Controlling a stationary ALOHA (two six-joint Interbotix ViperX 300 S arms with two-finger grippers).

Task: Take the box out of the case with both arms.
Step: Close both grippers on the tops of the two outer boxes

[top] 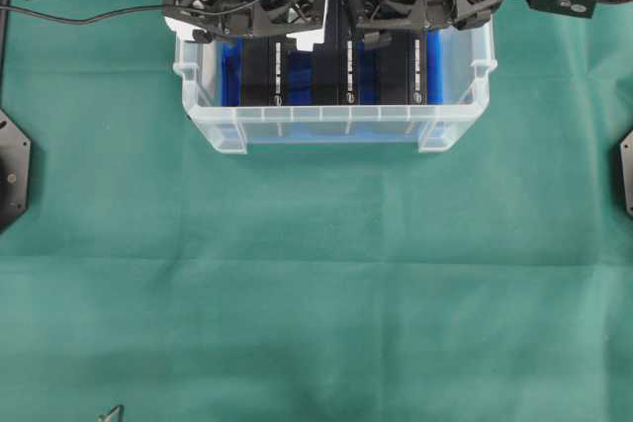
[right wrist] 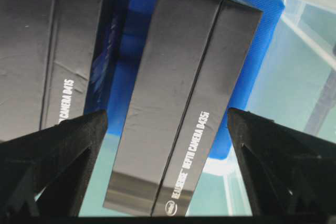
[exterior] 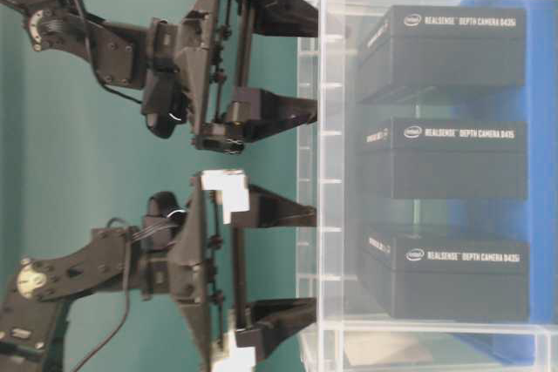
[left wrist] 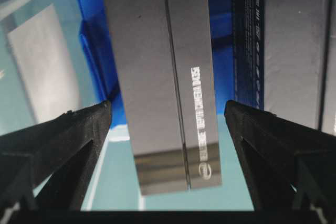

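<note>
The case (top: 334, 127), a clear plastic bin lined with a blue sheet (top: 230, 71), sat on the green cloth-covered surface (top: 316, 284) toward the far edge in the overhead view. Three black boxes stood inside it side by side on edge, white lettering on their spines: the left box (top: 262, 71), the middle box (top: 338, 71) and the right box (top: 404, 71). Both arms hung over the case from the far side. Left gripper (left wrist: 168, 116) was spread wide, its black fingers (left wrist: 79, 129) on either side of the left box without touching it; that box showed centred between them in the left wrist view. Right gripper (right wrist: 168, 124) was likewise spread wide, straddling the right box with clear gaps on both sides. From table level both grippers pointed at the open top of the case, fingertips at about rim level. Nothing was held by either gripper.
</note>
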